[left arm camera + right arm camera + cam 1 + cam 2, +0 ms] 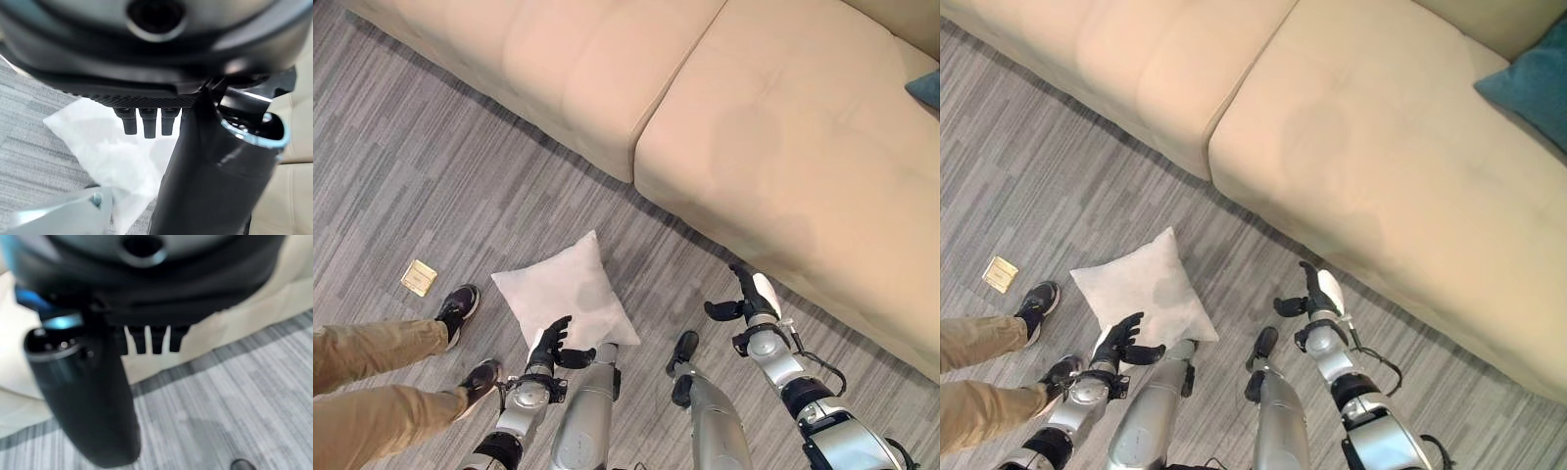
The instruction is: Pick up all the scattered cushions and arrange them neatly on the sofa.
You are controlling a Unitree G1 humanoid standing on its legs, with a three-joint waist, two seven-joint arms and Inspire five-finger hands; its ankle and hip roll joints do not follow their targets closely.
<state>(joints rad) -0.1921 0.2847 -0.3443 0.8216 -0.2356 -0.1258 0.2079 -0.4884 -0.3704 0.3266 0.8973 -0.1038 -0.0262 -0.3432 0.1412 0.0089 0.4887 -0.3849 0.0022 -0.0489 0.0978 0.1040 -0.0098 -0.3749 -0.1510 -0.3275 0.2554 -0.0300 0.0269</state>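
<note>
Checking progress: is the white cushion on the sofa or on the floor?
On the floor: the white cushion lies flat on grey carpet before the sofa.

Silver-grey arms, dark robot hands: left robot hand [551, 345], right robot hand [751, 297] white-covered back.

Teal fabric cushion [1528, 86] on the beige upholstered sofa [1371, 166]: cut off by the right edge of both eye views, full outline not visible. Sofa runs past the top and right edges. Person in tan trousers [367, 382]: legs and dark shoes in frame, the rest cut by the left edge. White square cushion [566, 292] on the floor: near corner hidden under the left hand [553, 345]. Small yellow square object [419, 277] on the grey carpet: too small to identify.
</note>
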